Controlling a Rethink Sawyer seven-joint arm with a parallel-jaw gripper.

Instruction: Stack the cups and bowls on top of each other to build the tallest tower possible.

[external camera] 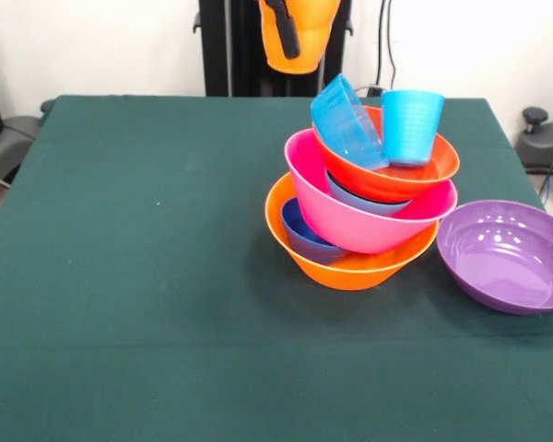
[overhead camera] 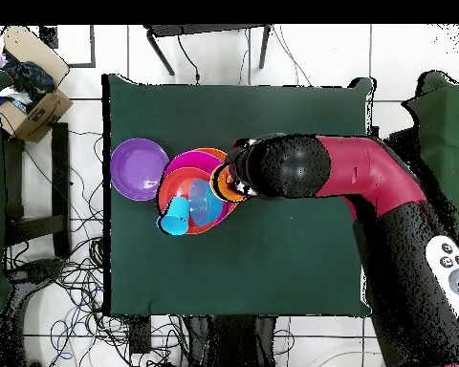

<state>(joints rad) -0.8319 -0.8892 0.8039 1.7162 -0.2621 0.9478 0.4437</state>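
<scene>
The tower stands right of the table's middle, with the large orange bowl (external camera: 350,265) as its base. It holds the small dark blue bowl (external camera: 306,236), then the tilted large pink bowl (external camera: 359,221), the shallow light blue bowl (external camera: 369,200) and the wide red-orange bowl (external camera: 396,175). In the top bowl the light blue cup (external camera: 347,122) leans beside the small teal bowl (external camera: 411,126). The purple bowl (external camera: 507,253) sits alone to the right, apart from the tower. My gripper (external camera: 290,37) hangs high over the tower's left edge, shut on the orange cup (external camera: 304,41). The yellow cup is out of view.
The green table (external camera: 147,276) stretches left of and in front of the tower. In the overhead view my red and black arm (overhead camera: 310,167) reaches over the tower's edge (overhead camera: 190,182), and the purple bowl (overhead camera: 138,170) lies near the table's left edge. A cardboard box (overhead camera: 28,100) sits off the table.
</scene>
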